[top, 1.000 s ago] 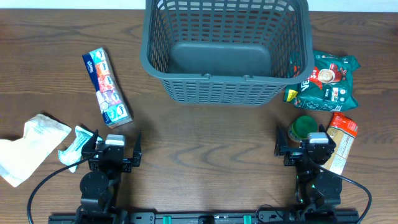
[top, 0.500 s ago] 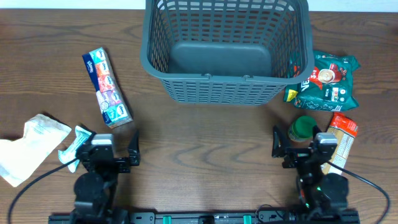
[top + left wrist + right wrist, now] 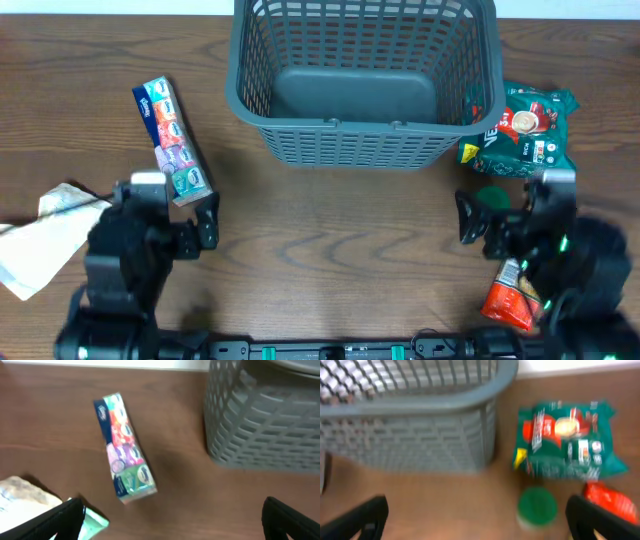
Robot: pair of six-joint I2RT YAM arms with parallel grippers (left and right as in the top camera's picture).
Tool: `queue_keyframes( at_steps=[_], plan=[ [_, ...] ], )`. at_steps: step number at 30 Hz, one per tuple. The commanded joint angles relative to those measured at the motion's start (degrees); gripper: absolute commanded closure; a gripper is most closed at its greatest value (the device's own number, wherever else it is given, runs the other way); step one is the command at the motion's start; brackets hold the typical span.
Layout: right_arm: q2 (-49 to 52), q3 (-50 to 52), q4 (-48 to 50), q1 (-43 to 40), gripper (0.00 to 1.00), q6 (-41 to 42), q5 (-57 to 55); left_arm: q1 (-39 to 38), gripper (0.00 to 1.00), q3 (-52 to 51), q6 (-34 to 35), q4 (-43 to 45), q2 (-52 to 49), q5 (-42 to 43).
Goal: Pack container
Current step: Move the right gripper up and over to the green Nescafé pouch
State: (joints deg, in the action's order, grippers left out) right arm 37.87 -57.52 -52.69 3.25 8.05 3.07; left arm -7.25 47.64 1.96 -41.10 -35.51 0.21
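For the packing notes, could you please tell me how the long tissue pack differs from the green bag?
The tissue pack is a long, narrow block banded in several colours; the green bag is a wider, crinkled pouch. The tissue pack lies left of the basket, well clear; the green bag sits close by its right wall. Both lie on the table, outside the basket.
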Motion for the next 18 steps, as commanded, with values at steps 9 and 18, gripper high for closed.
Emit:
queue_keyframes(
  at_steps=[9,18],
  plan=[
    [20.61,-28.63,-15.80,-0.37,0.01,-2.36,-1.75,-0.17,0.01,7.96,0.94,-3.34,-8.55,2.36],
    [40.22,-47.89,-23.65,-9.62,0.01,-1.51,0.87,-0.17,0.01,7.96,0.92,-4.96,-8.55,2.29]
  ],
)
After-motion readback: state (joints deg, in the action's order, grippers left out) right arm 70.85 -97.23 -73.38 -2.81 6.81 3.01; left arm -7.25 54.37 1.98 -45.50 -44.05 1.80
